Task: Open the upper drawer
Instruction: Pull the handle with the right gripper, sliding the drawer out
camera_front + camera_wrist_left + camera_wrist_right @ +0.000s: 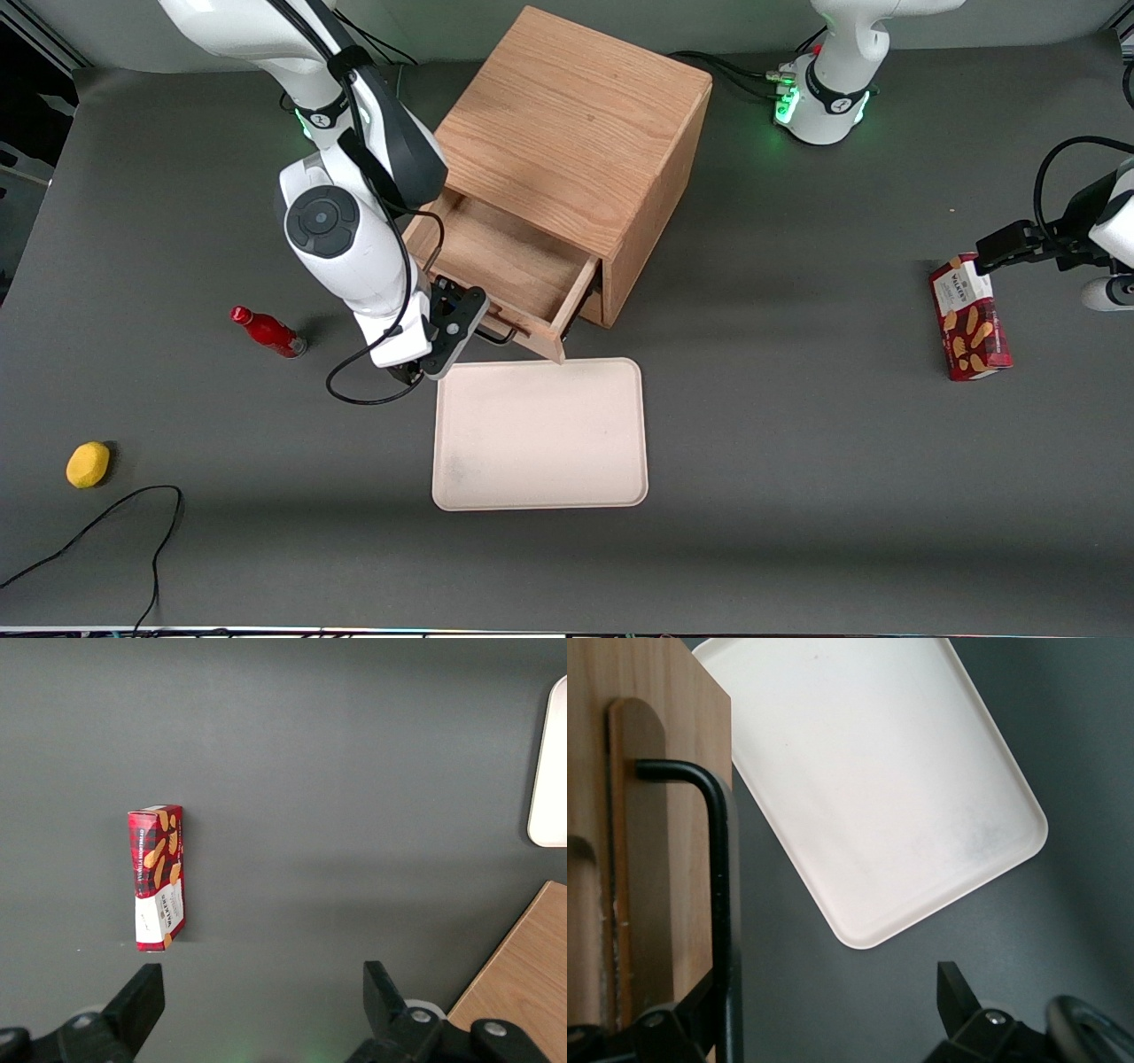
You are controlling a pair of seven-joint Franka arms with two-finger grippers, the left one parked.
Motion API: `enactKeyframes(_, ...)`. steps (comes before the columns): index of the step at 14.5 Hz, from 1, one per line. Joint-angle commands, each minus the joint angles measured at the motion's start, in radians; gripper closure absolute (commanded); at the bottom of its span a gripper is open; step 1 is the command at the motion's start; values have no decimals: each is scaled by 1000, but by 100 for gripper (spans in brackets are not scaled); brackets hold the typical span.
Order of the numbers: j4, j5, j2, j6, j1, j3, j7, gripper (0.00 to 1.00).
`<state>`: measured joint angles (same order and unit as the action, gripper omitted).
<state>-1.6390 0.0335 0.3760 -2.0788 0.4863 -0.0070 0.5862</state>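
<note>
Upper drawer (pixel 509 266) pulled well out of the oak cabinet (pixel 576 151), its inside bare and visible from above, front panel facing the front camera and sitting just above the edge of the cream tray (pixel 540 434). Gripper (pixel 469 330) is at the drawer's front, well above the table, beside the working-arm end of the black bar handle (pixel 719 868). In the right wrist view the fingers stand apart: one finger (pixel 678 1028) is by the drawer front, right next to the handle bar, the other (pixel 961 1005) is out over the dark table (pixel 797 487), so the bar runs close along the inside of one finger with nothing squeezed between them. Cannot tell whether that finger touches the bar. Tray lies flat on the table, nearer the front camera than the cabinet. Red bottle (pixel 266 331) lies toward the working arm's end, yellow object (pixel 88 464) farther out that way and nearer the camera. Red biscuit box (pixel 969 330) lies toward the parked arm's end.
</note>
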Motion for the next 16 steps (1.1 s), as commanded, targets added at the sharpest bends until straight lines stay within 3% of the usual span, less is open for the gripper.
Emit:
enactKeyframes(1,48,17,24,20,-23,4,46,0)
enactKeyframes(16,105,103,58,39,-66,1,75,0)
